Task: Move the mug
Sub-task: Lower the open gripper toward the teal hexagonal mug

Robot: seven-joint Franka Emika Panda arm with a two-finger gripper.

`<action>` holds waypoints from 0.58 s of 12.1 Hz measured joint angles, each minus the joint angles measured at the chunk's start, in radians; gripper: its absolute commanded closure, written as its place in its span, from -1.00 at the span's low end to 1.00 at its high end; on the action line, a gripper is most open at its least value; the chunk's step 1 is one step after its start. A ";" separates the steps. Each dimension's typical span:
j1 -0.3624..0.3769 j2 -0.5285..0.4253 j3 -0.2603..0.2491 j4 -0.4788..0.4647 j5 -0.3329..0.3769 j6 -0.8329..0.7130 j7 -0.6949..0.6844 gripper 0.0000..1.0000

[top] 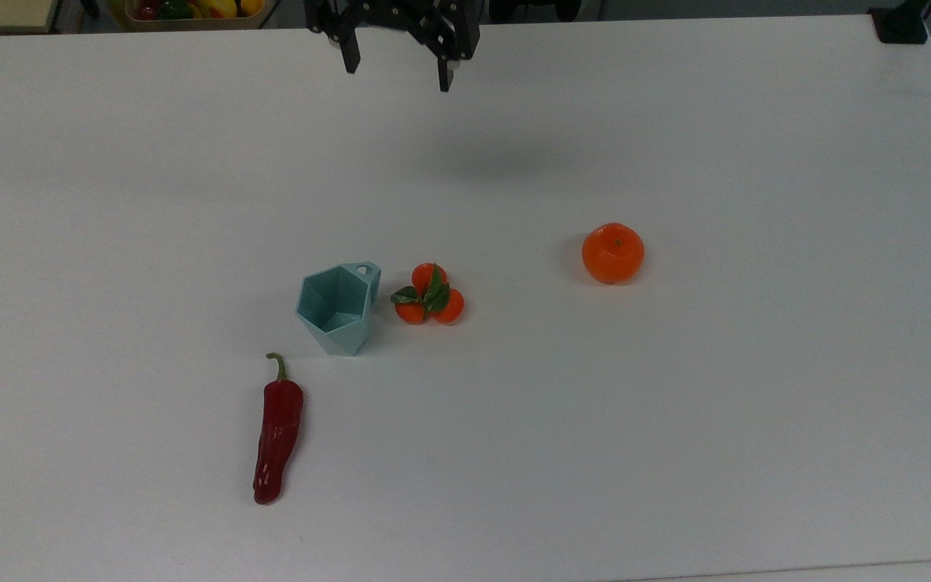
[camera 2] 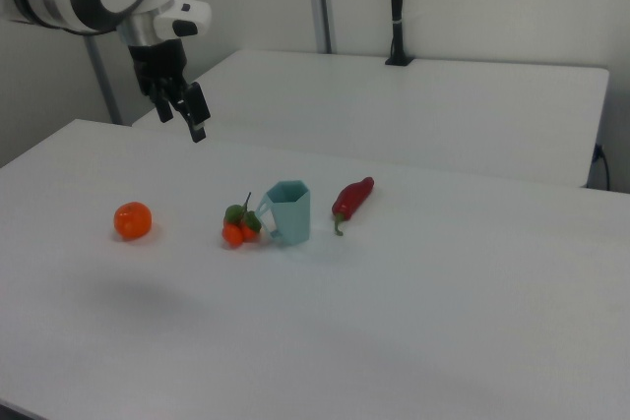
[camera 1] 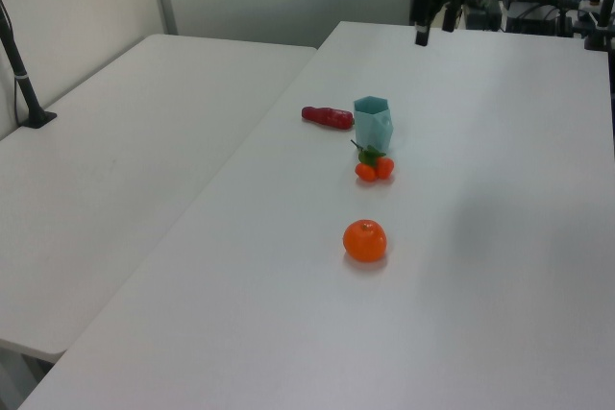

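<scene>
gripper [top: 397,71] wide open, empty | well apart from mug [top: 336,309]

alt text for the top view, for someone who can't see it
A pale blue mug stands on a white table, touching nothing, with small oranges, a red pepper and an orange nearby. The open tool hangs near the far edge.
</scene>
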 measured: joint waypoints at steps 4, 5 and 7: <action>0.016 0.105 0.000 -0.003 -0.040 0.153 0.075 -1.00; 0.016 0.144 0.000 -0.004 -0.059 0.205 0.092 -1.00; 0.016 0.204 -0.001 -0.005 -0.116 0.286 0.150 -1.00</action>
